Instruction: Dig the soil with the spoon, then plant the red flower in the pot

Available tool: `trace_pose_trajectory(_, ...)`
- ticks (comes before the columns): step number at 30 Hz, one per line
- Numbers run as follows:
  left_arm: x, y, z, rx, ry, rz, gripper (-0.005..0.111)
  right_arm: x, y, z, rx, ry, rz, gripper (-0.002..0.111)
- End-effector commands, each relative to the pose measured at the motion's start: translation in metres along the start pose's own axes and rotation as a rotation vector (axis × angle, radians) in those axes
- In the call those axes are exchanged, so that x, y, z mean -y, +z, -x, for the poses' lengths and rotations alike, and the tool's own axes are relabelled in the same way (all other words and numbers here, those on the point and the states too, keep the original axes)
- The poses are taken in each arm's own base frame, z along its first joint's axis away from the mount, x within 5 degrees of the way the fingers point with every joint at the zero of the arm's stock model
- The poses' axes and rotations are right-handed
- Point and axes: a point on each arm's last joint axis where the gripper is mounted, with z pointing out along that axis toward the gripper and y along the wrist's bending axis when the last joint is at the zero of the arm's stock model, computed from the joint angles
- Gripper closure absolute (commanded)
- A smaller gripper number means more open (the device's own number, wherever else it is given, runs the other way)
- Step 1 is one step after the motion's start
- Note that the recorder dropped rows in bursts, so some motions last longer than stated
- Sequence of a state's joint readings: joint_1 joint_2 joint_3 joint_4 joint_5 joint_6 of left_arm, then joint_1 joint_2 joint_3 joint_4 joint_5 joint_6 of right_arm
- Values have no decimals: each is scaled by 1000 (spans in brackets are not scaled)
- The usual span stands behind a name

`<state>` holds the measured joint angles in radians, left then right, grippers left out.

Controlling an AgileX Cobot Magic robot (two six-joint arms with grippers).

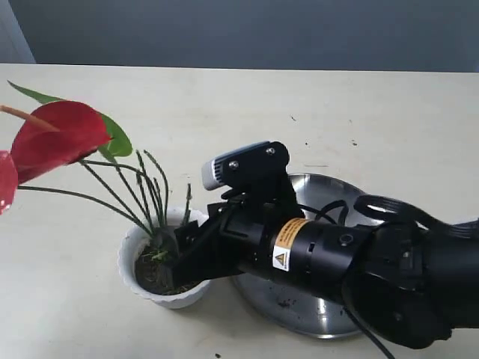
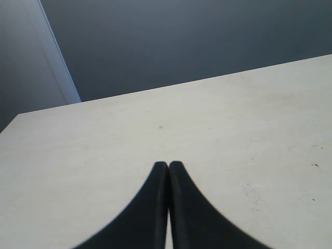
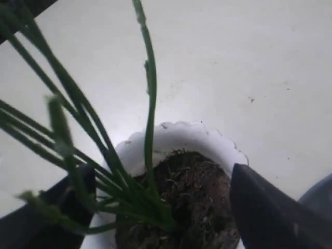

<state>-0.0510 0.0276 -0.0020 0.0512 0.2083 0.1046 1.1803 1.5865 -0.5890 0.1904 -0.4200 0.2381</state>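
1. The table [image 1: 359, 105] is a cream, matte surface that fills most of the exterior view. A few dark specks [image 1: 307, 144] lie on it toward 1 o'clock.
2. Behind it runs a dark grey-blue wall [image 1: 262, 30], with a paler panel [image 1: 11, 34] at 11 o'clock.
3. The black right arm [image 1: 389, 262] comes in from 4 o'clock and reaches across a round steel plate [image 1: 299, 318] at 5 o'clock. Soil crumbs dot the plate's floor.
4. The red flower [image 1: 56, 138] stands planted. Its glossy bloom and green leaf lean out to 9 o'clock, and its thin stems run down into the pot.
5. The pot [image 1: 131, 254], white with a scalloped rim, sits at 7 o'clock, just beside the plate's 9 o'clock edge. The arm hides whether they touch.
6. The soil [image 3: 192, 192], dark and fibrous, fills the pot around the stem base.
7. The right gripper [image 1: 182, 258] is spread wide over the pot. One finger sits on each side of the stems, and it clasps nothing.
8. The left gripper [image 2: 168, 171] has its fingers pressed together, empty, above bare table.
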Motion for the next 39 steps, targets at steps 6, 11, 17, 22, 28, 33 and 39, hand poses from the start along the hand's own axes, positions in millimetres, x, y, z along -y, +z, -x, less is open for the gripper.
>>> trace_pose_trajectory(6, 0, 0, 0, 10, 0, 0, 106, -3, -9, 14, 100, -18, 25, 39)
trace_pose_trajectory(11, 0, 0, 0, 10, 0, 0, 106, -2, -26, 35, 228, -56, -16, 39)
trace_pose_trajectory(17, 0, 0, 0, 10, 0, 0, 106, 3, -52, 52, 283, -100, -119, 39)
trace_pose_trajectory(22, 0, 0, 0, 10, 0, 0, 106, 2, -52, 52, 276, -110, -115, 39)
trace_pose_trajectory(28, 0, 0, 0, 10, 0, 0, 106, 1, -52, 54, 296, -145, -108, 39)
trace_pose_trajectory(33, 0, 0, 0, 10, 0, 0, 106, -7, -50, 69, 324, -190, -95, 39)
trace_pose_trajectory(39, 0, 0, 0, 10, 0, 0, 106, -14, -39, 75, 265, -219, -75, 39)
